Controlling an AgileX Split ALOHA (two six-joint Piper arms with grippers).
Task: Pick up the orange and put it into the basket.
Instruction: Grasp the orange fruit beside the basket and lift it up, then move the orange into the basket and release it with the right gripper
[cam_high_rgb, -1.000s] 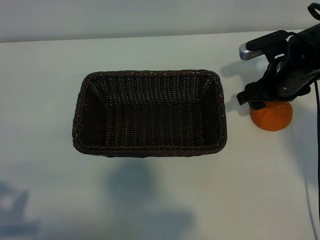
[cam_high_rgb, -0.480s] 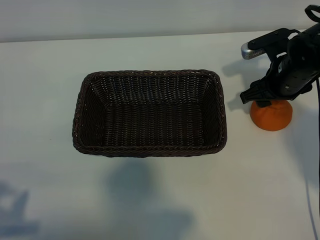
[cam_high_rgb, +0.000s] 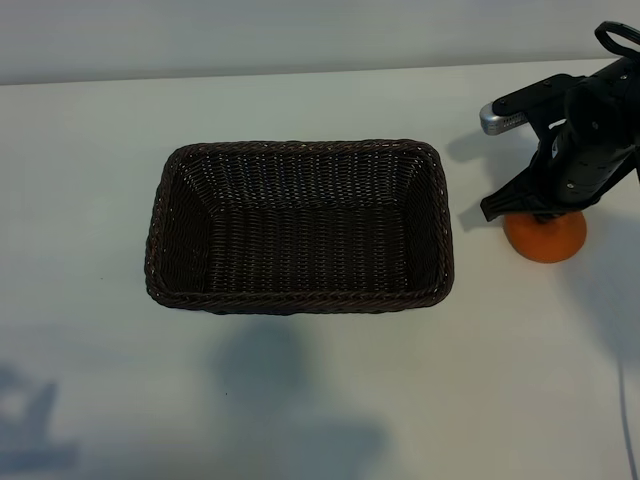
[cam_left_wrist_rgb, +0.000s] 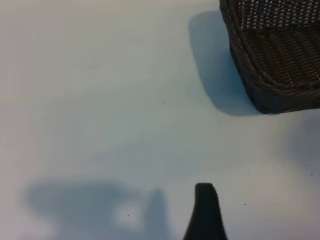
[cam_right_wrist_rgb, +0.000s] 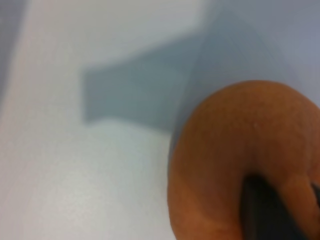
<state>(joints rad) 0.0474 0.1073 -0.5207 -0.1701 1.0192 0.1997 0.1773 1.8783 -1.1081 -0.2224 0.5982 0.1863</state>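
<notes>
**Orange under the right gripper, just off the basket's short end**

Orange (cam_high_rgb: 545, 240) sits on the white table (cam_high_rgb: 320, 400), just beside the basket (cam_high_rgb: 299, 226) at its short end on the right arm's side, apart from the wicker and not touching it. We see the right gripper (cam_high_rgb: 548, 210) pointed steeply down on top of the fruit, covering its upper half in the exterior view.

We judge the orange to be firm and fairly light, with dimpled skin that gives some friction. It is round, though, so it can roll or squirt out of a pinch set too high. The best hold is across its widest part, fingers on opposite sides, with only moderate squeeze so the skin is not bruised.

Only the exterior view shows the layout: basket empty, fruit beside it, arm above. It hides the fingertips. The right wrist view fills that gap: a dark finger (cam_right_wrist_rgb: 257, 210) lies against the orange's (cam_right_wrist_rgb: 240, 150) skin, so the jaws seem to be closing on the fruit, though we cannot tell whether the grip is firm yet.

Away from the basket's opposite end, the left gripper (cam_left_wrist_rgb: 204, 212) is parked; its view shows one fingertip, bare table and a basket corner (cam_left_wrist_rgb: 280, 65), and its jaws stand apart.
</notes>
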